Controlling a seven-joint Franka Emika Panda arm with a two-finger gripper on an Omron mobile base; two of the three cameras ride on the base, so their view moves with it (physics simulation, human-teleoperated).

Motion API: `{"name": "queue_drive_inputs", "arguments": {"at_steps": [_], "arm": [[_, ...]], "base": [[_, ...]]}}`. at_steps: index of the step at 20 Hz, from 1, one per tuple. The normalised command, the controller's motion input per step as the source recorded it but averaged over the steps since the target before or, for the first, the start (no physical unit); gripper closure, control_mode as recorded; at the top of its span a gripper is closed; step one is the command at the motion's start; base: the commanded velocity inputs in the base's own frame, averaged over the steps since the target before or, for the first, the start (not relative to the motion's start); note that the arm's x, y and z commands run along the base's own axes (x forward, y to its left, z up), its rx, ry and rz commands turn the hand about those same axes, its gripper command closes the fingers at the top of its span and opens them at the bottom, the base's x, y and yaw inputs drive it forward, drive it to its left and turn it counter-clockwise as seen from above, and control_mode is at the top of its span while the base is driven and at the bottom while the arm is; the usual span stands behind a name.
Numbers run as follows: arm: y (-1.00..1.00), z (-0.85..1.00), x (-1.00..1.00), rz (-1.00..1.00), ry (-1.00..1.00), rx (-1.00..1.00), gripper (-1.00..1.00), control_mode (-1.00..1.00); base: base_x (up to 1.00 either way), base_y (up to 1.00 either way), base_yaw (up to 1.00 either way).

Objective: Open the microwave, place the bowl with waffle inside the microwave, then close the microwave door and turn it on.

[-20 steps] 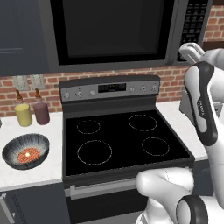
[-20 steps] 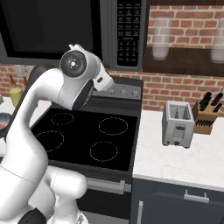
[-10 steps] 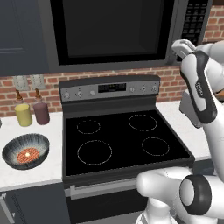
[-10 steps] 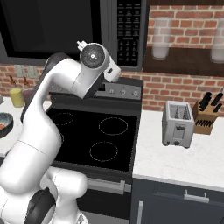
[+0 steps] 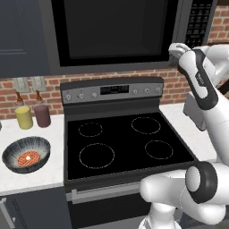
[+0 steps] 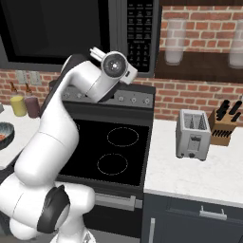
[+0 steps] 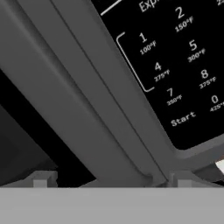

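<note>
Hand view: tool (image 7: pixel 109 177) spread wide, gripping nothing, tips right at microwave door (image 7: pixel 65 109) edge by keypad (image 7: pixel 175 65).

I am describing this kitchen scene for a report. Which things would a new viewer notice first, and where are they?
First comes the white arm, raised high with its open gripper close to the microwave, at the strip between the microwave door and the black keypad. The door is shut. Next, the bowl with the waffle inside sits on the white counter left of the black stove, near a yellow jar and a maroon jar.
</note>
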Motion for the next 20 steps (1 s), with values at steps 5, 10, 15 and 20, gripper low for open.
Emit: {"name": "queue_drive_inputs", "arguments": {"at_steps": [5, 10, 15, 20], "arm": [[0.0, 0.08, 0.35, 0.01, 0.0, 0.0, -1.0, -1.0], [0.0, 0.02, 0.33, 0.0, 0.0, 0.0, -1.0, -1.0], [0.0, -0.01, 0.42, 0.0, 0.0, 0.0, -1.0, -1.0], [0.0, -0.02, 0.51, 0.0, 0.0, -0.04, -1.0, -1.0]], "base": [[0.0, 0.0, 0.0], [0.0, 0.0, 0.0], [0.0, 0.0, 0.0], [0.0, 0.0, 0.0]]}}
